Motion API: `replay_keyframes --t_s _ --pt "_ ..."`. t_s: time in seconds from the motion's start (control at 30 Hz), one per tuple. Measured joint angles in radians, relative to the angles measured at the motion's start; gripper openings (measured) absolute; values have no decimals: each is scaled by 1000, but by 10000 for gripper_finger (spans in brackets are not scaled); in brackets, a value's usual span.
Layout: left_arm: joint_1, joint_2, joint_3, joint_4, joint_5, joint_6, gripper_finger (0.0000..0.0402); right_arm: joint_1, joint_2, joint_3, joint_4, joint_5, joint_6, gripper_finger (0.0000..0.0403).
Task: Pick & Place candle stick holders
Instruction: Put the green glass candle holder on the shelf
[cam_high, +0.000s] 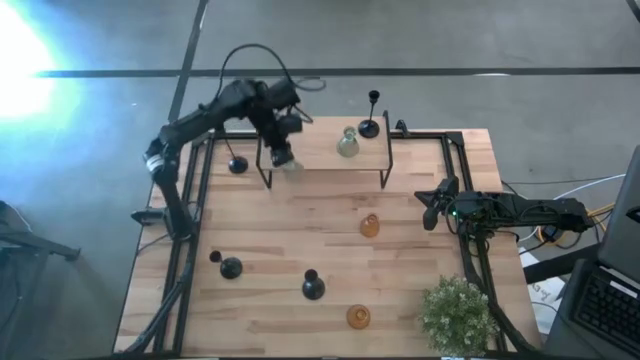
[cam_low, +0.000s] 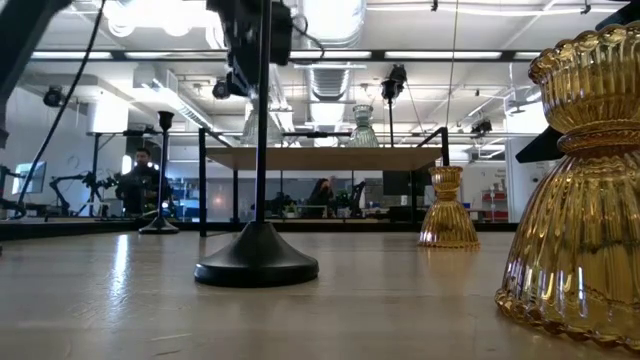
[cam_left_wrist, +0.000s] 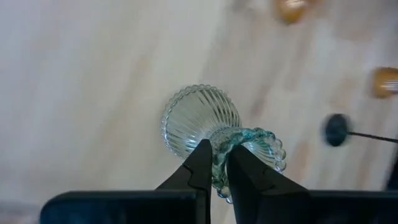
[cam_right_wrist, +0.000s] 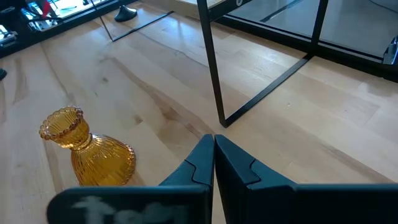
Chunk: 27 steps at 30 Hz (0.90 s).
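Left claw is pinching the beaded rim of a pale-green glass holder, hanging below it over the shelf. Should be lowering gently, keeping it upright, base flat before releasing. Right claw is waiting, pressed together.

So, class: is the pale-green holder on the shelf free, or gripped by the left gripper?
Gripped. The left gripper is shut on the pale-green holder's beaded rim, at the raised shelf's left end.
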<state>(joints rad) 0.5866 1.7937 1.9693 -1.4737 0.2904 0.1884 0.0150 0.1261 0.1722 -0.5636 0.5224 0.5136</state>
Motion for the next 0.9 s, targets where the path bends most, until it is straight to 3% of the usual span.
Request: replay_keyframes --t_s 0.1,0.33,0.63,0.9 --pt "36 77 124 -67 -47 20 31 0 0 0 0 0 0 8" --pt "56 223 382 -101 -46 20 31 0 0 0 0 0 0 8" --pt "61 257 348 -86 -41 5 31 0 0 0 0 -1 0 8" --pt "78 264 385 35 -92 -17 31 0 0 0 0 -1 0 8"
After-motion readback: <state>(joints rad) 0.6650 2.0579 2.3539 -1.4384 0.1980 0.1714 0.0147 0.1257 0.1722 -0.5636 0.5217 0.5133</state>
